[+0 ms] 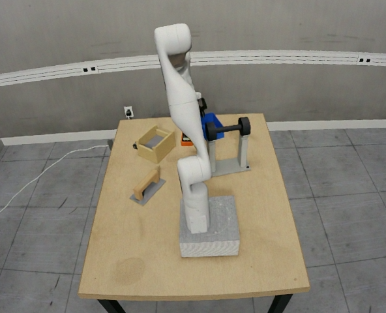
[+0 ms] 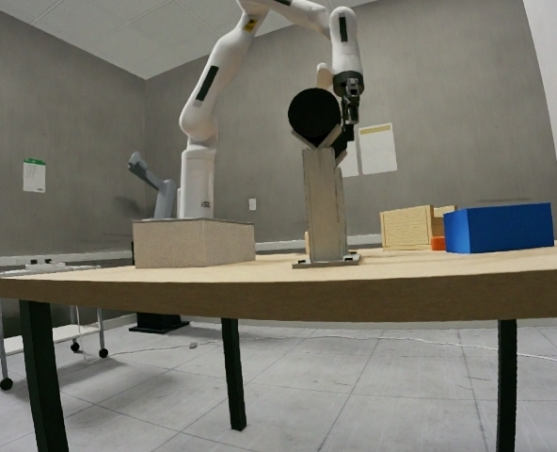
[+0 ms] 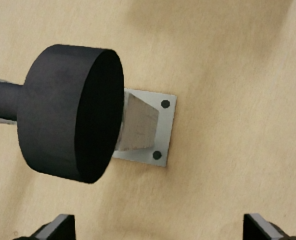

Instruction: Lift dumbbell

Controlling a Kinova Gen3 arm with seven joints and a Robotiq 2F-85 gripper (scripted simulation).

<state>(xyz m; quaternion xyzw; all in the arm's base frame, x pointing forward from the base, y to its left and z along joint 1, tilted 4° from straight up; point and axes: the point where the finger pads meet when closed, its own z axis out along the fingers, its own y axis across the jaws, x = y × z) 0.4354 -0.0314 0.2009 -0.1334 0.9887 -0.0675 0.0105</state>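
The black dumbbell (image 1: 228,128) lies level in the V-notches of its grey two-post cradle (image 1: 227,153) at the back of the table. In the exterior view its end disc (image 2: 313,117) sits on top of the post (image 2: 324,204). My gripper (image 2: 349,104) hangs just beyond the dumbbell's left end, higher than it, open and empty. In the top view the arm mostly hides the gripper (image 1: 203,104). In the wrist view one weight (image 3: 70,112) fills the upper left with the cradle's foot plate (image 3: 158,130) under it. My open gripper (image 3: 158,231) shows only its fingertips at the bottom edge, clear of the weight.
A blue bin (image 1: 214,124) and an orange item (image 1: 186,138) sit behind the arm near the cradle. An open wooden box (image 1: 155,143) and a wooden block on a grey plate (image 1: 147,185) stand to the left. The arm's grey pedestal (image 1: 209,226) is at the front.
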